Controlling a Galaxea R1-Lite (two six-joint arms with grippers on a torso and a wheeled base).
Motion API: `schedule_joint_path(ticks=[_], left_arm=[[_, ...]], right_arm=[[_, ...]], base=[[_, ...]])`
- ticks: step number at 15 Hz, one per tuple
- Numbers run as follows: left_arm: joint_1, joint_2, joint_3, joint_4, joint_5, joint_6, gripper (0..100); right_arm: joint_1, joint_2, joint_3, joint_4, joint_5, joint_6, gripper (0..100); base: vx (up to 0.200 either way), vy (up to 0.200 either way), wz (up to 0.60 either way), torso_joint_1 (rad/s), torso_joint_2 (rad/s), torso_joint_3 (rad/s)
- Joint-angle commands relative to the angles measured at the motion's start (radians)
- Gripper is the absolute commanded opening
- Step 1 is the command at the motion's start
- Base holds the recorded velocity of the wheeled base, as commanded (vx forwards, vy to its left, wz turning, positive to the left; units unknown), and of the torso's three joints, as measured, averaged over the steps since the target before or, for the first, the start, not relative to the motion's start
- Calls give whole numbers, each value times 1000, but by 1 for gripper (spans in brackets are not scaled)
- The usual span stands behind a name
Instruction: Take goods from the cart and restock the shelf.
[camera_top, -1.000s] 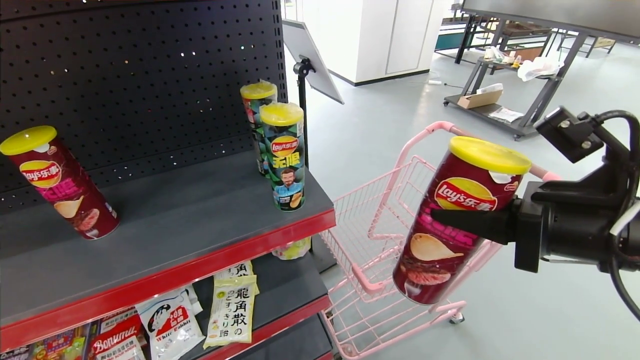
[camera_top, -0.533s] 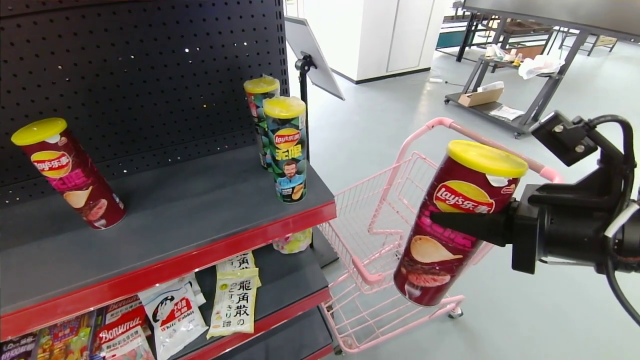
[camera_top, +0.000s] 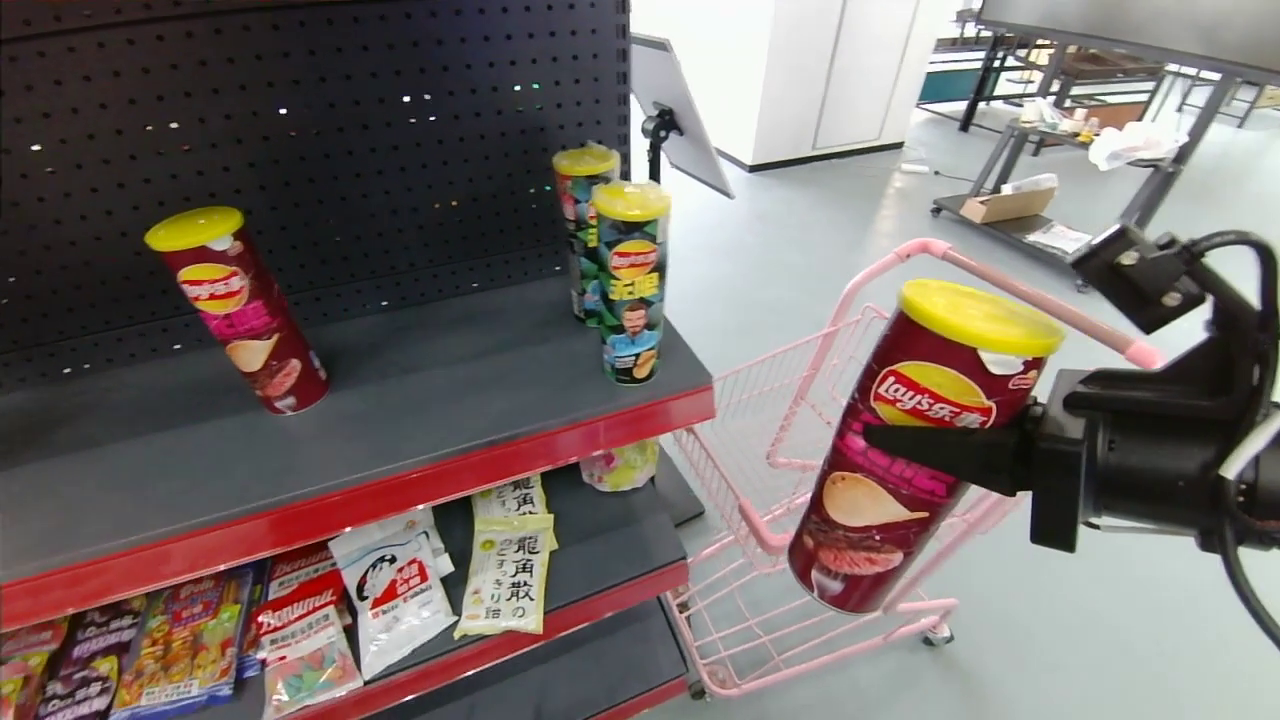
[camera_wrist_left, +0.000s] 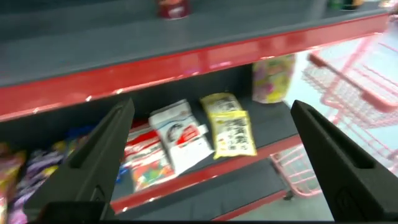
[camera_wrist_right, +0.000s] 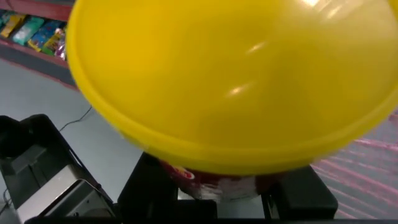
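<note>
Right end effector (camera_top: 905, 440): clamped on the red can (camera_top: 880, 520) at mid-body, one finger across the printed face. The can hangs tilted, its yellow lid (camera_wrist_right: 236, 74) uppermost.

Cart (camera_top: 800, 420): pink wire, behind and below the right end effector. The held can is above its basket and clear of it.

Shelf (camera_top: 400, 420): grey deck with a red front edge, to the left of the right end effector and well apart from it.
- Second red can (camera_top: 240, 310): upright near the middle of the deck.
- Two green cans (camera_top: 632, 285): upright, one behind the other, at the corner of the deck nearest the right end effector.

Left end effector (camera_wrist_left: 211, 162): fingers wide apart, nothing between them.

Lower shelf (camera_wrist_left: 249, 180): in front of the left end effector, holding snack packets (camera_wrist_left: 230, 124).
</note>
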Motion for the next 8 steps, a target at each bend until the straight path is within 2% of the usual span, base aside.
schedule_joint_path(ticks=[1, 6, 8], left_arm=[[1, 0, 0, 1, 1, 0, 100], [1, 0, 0, 1, -1, -3, 100], [-1, 0, 0, 1, 1, -2, 100]], right_arm=[[0, 3, 1, -2, 1, 0, 0], [0, 4, 1, -2, 3, -8, 0], [0, 4, 2, -2, 1, -11, 0]], base=[[0, 0, 600, 12, 2, -2], [0, 0, 600, 2, 2, 0], [0, 0, 0, 0, 0, 0]])
